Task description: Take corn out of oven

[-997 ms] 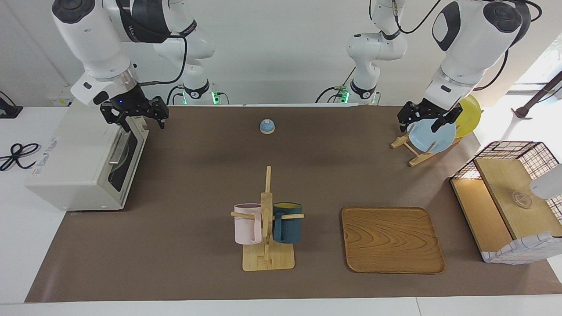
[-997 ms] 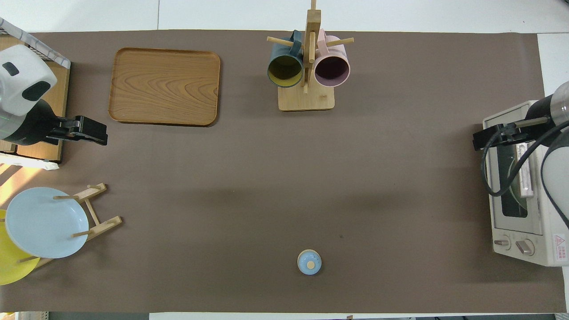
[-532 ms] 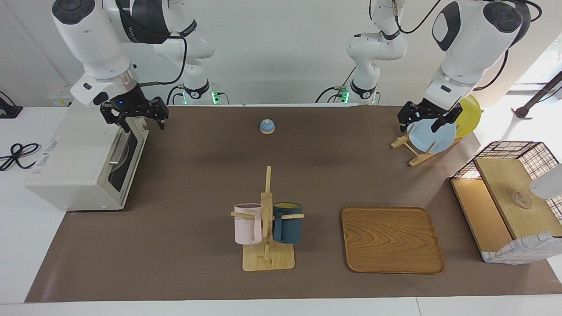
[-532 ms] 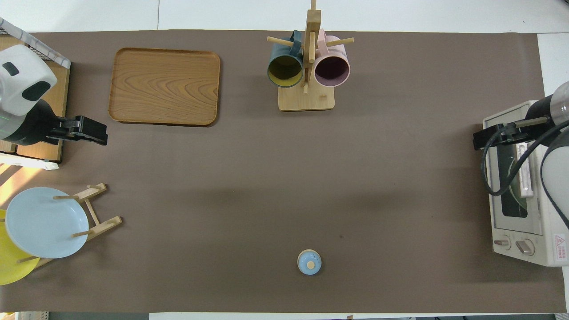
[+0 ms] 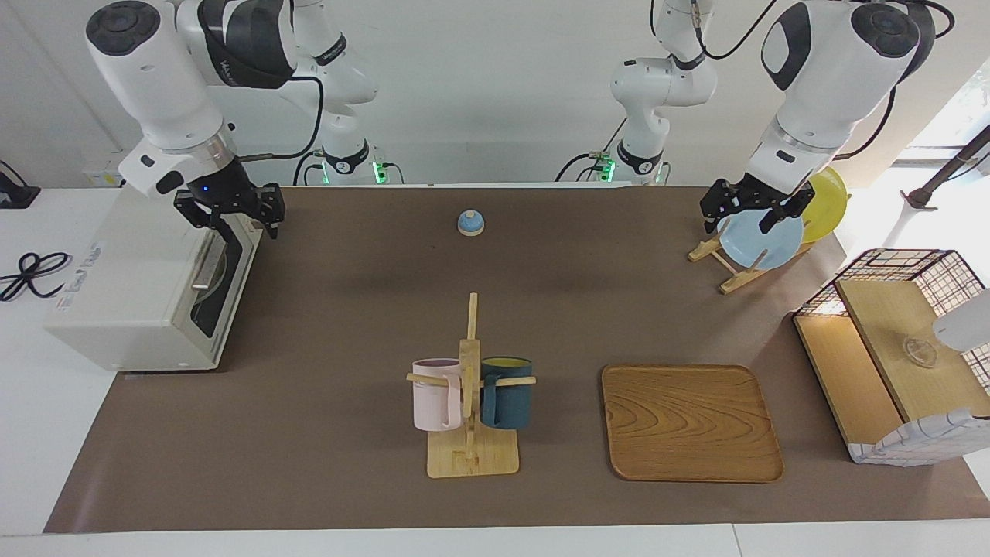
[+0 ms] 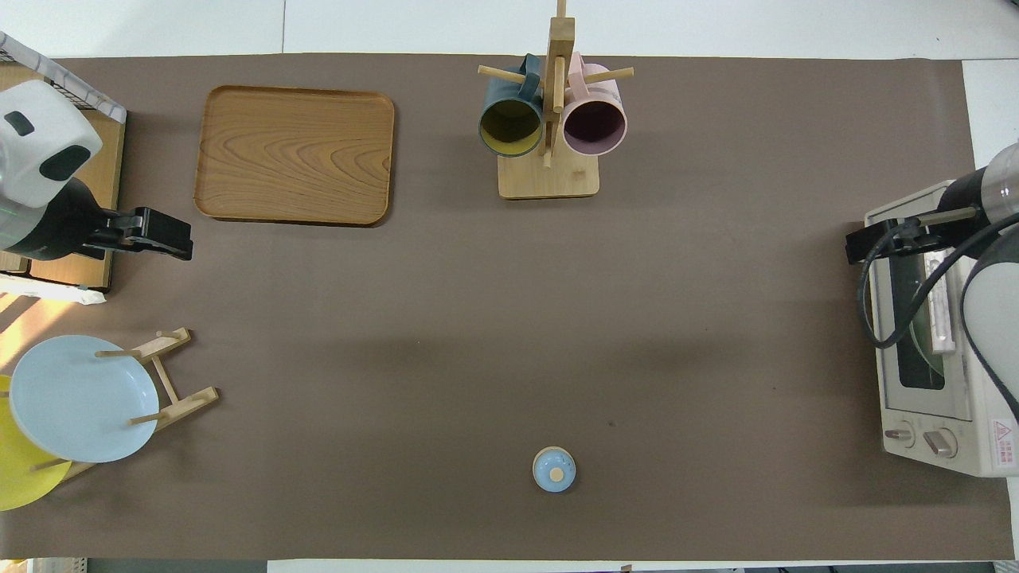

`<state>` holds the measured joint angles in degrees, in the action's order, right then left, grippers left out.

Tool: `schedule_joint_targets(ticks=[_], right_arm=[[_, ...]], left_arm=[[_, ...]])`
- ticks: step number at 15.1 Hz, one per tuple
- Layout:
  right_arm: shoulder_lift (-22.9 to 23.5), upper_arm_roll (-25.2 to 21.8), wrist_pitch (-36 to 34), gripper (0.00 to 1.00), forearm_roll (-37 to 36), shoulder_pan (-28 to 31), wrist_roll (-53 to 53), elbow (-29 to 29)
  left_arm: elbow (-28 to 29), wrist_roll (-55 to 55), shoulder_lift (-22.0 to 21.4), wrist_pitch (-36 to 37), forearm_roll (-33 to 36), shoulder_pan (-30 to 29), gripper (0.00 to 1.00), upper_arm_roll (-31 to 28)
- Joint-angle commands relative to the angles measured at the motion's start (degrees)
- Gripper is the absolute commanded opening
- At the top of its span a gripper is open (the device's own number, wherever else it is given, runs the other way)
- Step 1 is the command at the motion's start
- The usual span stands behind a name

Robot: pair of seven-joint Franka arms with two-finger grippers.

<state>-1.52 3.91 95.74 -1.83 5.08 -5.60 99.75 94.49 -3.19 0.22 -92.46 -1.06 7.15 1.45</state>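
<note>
Step 1 of the task: the right gripper [image 5: 230,219] is above the door of the oven [image 5: 131,286], and this door is shut.

Near the robots, the left gripper [image 5: 744,210] hangs with jaws open between the plate [image 5: 762,240] rack and the wooden tray, and this arm waits; at the right arm's end of the table, the right gripper is high above the front of the oven; its jaws are apart, not closed on the handle; the corn is not visible, and I judge that it lies inside the oven; the next move calls for a firm hold on the handle, then a pull outward and down, probably along the arc of a bottom hinge; farther away, the 2 mugs [image 5: 437,394] and the wooden tray [image 5: 688,422] are well apart from this work.
</note>
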Motion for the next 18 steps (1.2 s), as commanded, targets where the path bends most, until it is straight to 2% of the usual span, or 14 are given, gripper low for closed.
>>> schedule_joint_targets(ticks=[1,3,4,15,18], right_arm=[[-2.9,0.2,2.7,0.34,0.4,2.1,-1.8,4.7],[-4.2,0.2,5.1,0.09,0.4,3.5,-3.5,7.7],[-4.3,0.2,6.3,0.02,0.4,4.1,-4.2,9.0],[-4.0,0.1,12.3,0.0,0.3,9.2,-11.9,13.7],[-3.4,0.1,16.3,0.0,0.3,11.7,-15.7,15.4]], left_arm=[[0.3,0.3,-0.8,0.6,1.2,-0.6,1.0,0.6],[0.3,0.2,-0.8,0.6,1.2,-0.6,1.0,0.6],[0.3,0.2,-0.8,0.6,1.2,-0.6,1.0,0.6],[0.3,0.2,-0.8,0.6,1.2,-0.6,1.0,0.6],[0.3,0.2,-0.8,0.6,1.2,-0.6,1.0,0.6]])
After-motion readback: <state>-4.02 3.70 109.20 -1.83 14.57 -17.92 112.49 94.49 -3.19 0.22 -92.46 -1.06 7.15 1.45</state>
